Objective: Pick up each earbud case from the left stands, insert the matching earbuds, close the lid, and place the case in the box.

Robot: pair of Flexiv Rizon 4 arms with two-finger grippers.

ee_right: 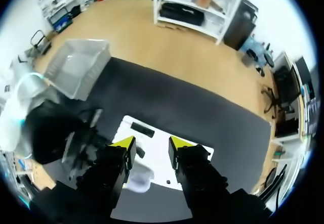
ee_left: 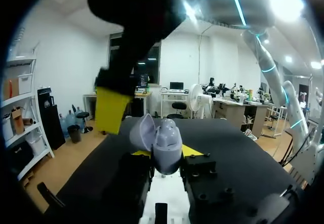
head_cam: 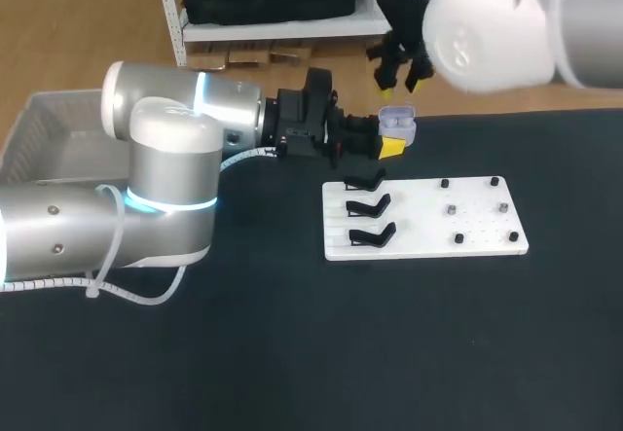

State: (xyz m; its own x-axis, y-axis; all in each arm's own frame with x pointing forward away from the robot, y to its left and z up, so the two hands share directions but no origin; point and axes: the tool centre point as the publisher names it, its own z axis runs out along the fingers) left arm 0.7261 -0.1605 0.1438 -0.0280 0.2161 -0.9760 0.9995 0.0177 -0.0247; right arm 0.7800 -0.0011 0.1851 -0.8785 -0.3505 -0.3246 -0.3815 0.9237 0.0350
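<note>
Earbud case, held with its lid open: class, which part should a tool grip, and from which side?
Grip the earbud case by its lower body, from both sides, as the left tool does: the lid stands open, so the top must be left free.

Left arm (head_cam: 161,149) of thick silver-grey tubes with rounded paler caps, ringed at the joints by thin glowing cyan bands; small dark screws sunk into the shells; white cable (head_cam: 136,295) looped along the lower link and pinched by a zip tie (head_cam: 94,290); black wrist block (head_cam: 302,120) past the last silver link; left gripper (ee_left: 168,152) with blocky black fingers, recessed screw holes and bright yellow tips; right arm (head_cam: 506,17) likewise silver-grey, with a broad pale rounded cap and cyan light strips along its links; right gripper (ee_right: 151,144) on a black mount, two squared black fingers each ending in a yellow wedge.
</note>
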